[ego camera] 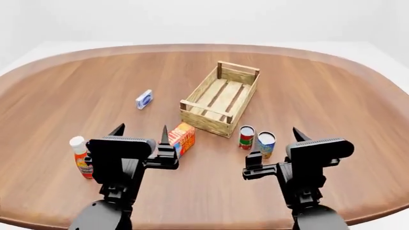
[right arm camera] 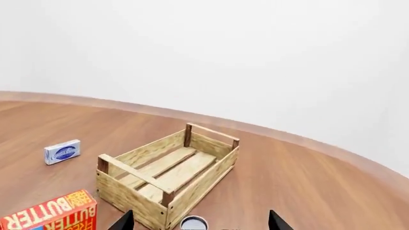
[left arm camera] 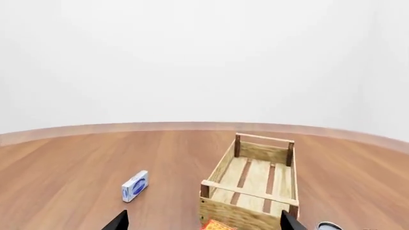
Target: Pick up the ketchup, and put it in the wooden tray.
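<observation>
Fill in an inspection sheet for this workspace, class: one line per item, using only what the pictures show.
Surface: oval wooden table, bare between items.
Job's things: ketchup upright near the table's left front edge, outside the left gripper; wooden tray mid-table, nothing in it.
Clutter: butter box by the tray's near end; two cans; small blue box.
Grippers: left open; right gripper open; both holding nothing.
Cables: nothing seen.
Surroundings: plain white walls.

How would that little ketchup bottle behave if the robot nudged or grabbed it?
The ketchup stands upright, tall and narrow, so a sideways nudge would probably tip it. Its body looks like smooth plastic, so it may be somewhat slippery. Being small, it is likely light.
</observation>
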`<state>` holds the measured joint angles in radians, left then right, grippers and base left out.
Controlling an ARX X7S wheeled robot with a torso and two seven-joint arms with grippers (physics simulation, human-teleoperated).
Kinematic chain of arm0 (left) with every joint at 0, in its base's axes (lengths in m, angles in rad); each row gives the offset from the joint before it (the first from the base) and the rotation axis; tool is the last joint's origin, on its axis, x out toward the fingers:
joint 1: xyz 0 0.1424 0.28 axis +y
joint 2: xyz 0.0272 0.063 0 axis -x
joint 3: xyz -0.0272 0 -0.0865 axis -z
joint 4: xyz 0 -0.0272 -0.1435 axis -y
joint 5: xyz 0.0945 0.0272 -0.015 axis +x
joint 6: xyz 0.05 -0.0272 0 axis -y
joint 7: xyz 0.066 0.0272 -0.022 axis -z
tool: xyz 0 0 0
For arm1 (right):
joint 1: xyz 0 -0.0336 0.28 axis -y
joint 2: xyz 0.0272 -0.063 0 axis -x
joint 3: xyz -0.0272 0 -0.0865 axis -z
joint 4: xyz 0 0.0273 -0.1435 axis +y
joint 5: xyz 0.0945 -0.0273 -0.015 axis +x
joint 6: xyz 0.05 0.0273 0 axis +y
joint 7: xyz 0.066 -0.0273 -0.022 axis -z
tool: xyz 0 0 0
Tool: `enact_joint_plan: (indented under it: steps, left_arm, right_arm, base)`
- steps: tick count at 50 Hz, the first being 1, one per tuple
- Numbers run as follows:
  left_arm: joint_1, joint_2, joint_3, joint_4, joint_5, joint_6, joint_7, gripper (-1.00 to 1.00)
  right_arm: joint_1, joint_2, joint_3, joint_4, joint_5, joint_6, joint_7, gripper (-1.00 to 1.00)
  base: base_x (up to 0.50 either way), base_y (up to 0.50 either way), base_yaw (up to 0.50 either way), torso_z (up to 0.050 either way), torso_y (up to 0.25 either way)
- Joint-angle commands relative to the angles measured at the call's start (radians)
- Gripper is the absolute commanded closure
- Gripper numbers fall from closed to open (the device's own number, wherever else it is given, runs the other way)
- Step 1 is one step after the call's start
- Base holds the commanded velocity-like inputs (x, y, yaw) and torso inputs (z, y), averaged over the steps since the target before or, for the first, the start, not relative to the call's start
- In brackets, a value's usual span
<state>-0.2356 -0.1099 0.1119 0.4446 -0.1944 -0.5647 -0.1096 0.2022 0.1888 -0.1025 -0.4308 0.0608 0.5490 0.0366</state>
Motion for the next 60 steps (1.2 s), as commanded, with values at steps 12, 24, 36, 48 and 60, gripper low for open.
enact_joint_plan:
  steps: [12,24,36,48,60]
  left_arm:
    - [-0.02,-0.019,0.033,0.037,-0.016,-0.033,-0.032,-1.0]
    - [-0.022,-0.027,0.027,0.038,-0.031,-0.033,-0.047,-1.0]
    - [-0.027,-0.034,0.023,0.031,-0.039,-0.025,-0.061,-1.0]
    - [-0.026,-0.038,0.01,0.02,-0.048,-0.022,-0.084,-1.0]
    - [-0.02,-0.044,0.01,0.018,-0.058,-0.018,-0.095,-1.0]
  right_arm:
    - [0.031,0.021,-0.007,-0.04,0.023,0.037,-0.006,-1.0]
    - [0.045,0.026,-0.019,-0.042,0.028,0.044,-0.005,-1.0]
    - [0.077,0.037,-0.035,-0.024,0.029,0.054,-0.01,-1.0]
    - [0.13,0.051,-0.075,-0.001,0.02,0.068,-0.023,-1.0]
    - [0.12,0.06,-0.079,-0.015,0.026,0.073,-0.021,-1.0]
  base:
    - [0.38,-0.24,0.0,0.0,0.0]
    - [0.38,-0.38,0.0,0.0,0.0]
    - [0.12,-0.1,0.0,0.0,0.001]
    - [0.0,0.0,0.38,0.0,0.0]
    - [0.0,0.0,0.5,0.0,0.0]
